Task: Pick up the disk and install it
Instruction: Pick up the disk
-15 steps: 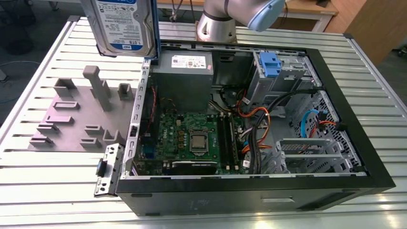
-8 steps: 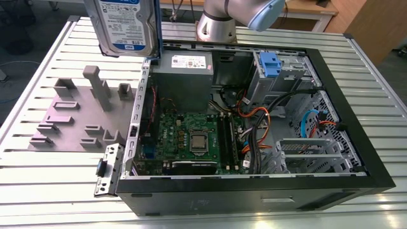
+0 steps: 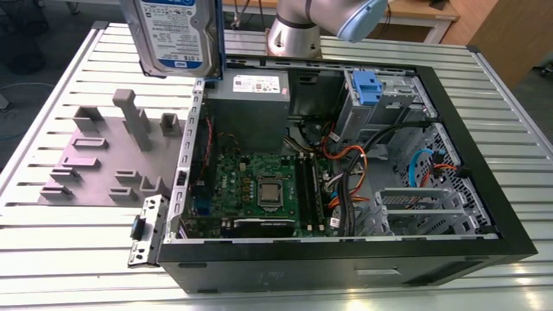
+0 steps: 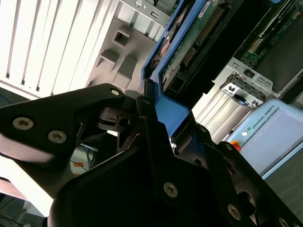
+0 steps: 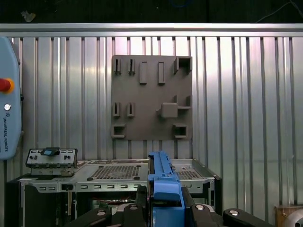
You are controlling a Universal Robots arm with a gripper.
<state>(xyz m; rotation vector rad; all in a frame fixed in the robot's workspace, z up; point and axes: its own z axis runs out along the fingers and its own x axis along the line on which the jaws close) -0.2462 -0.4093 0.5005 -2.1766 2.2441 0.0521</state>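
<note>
High beside the computer case (image 3: pixel 496 214), the disk (image 3: pixel 173 32) hangs upright.
Silver, white-and-blue label; the gripper (image 5: pixel 165 201) pinches its blue bracket (image 5: pixel 163 182) edge.

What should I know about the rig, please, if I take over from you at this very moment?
The gripper is shut on the blue bracket of the disk, as both wrist views show.
The disk hangs in the air with its label facing the exterior camera, above the far corner of the open computer case on the exterior view's left.
Done: pick-up. The grey fixture plate beside the case holds no disk.
Left: installation. The disk is not yet inside the case.
</note>
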